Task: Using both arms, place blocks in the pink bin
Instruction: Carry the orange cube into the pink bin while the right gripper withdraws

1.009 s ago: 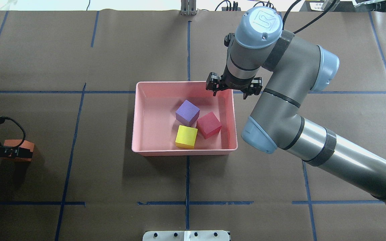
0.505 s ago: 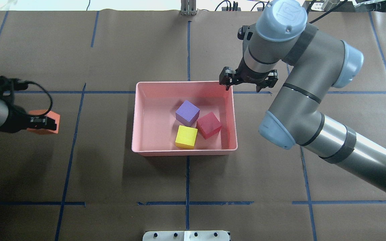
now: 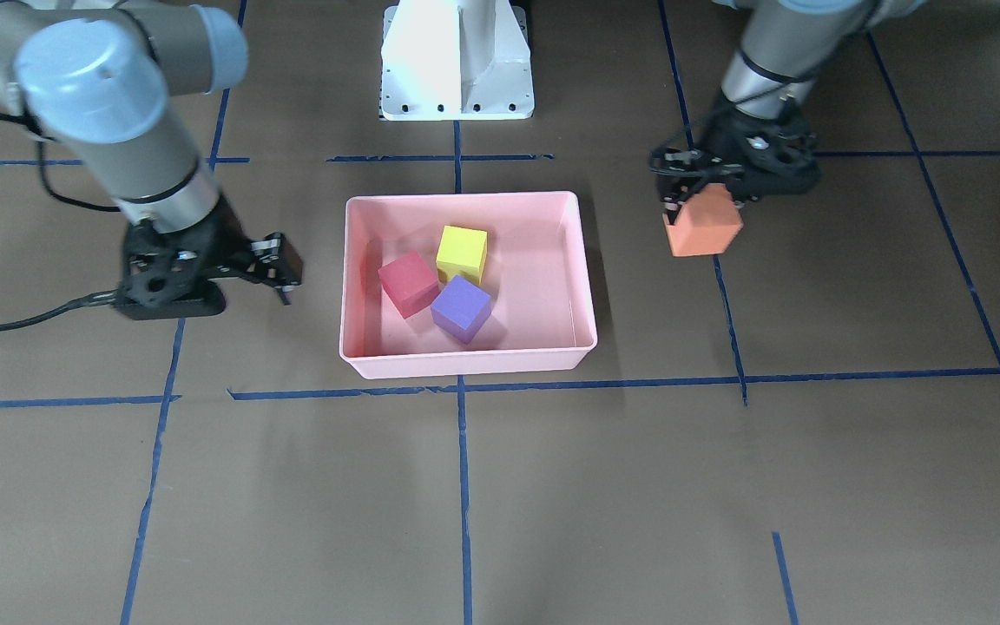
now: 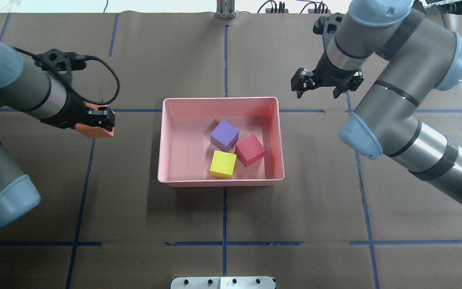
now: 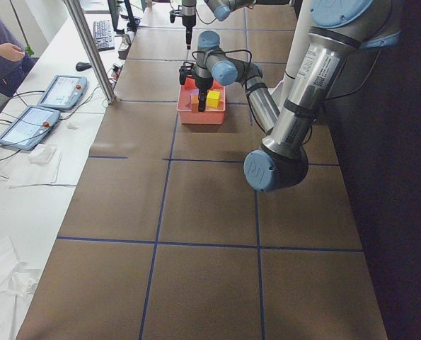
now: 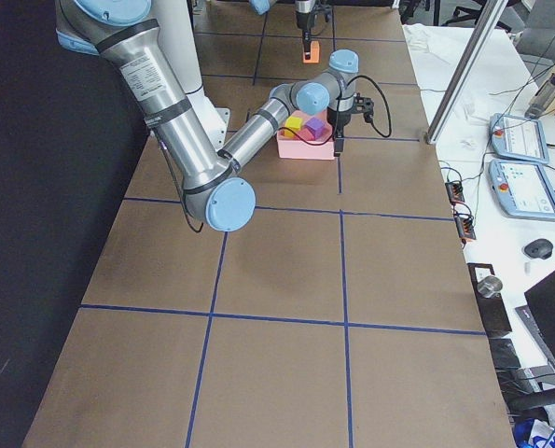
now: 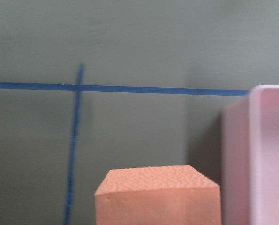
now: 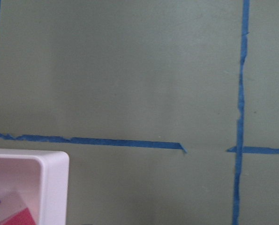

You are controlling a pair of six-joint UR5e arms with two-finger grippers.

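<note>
The pink bin [image 4: 219,99] sits mid-table and holds the purple block [image 4: 224,135], the red block [image 4: 250,149] and the yellow block [image 4: 223,163]. My left gripper [image 4: 98,122] is shut on the orange block [image 4: 93,130] and holds it above the table, left of the bin. In the front view the orange block [image 3: 702,226] hangs under that gripper [image 3: 708,187], beside the bin [image 3: 465,198]. The left wrist view shows the block [image 7: 158,197] with the bin's wall [image 7: 266,154] to its right. My right gripper [image 4: 317,93] is open and empty, just beyond the bin's far right corner.
The white pedestal [image 3: 457,61] stands behind the bin on the robot's side. Blue tape lines [image 4: 224,60] cross the brown table cover. A white mount plate [image 4: 223,282] sits at the near edge. Operator tablets [image 5: 61,92] lie on a side bench.
My left gripper has carried the orange block rightward and farther out, toward the bin. My right gripper has moved from over the bin's far right corner to outside it, staying open.
</note>
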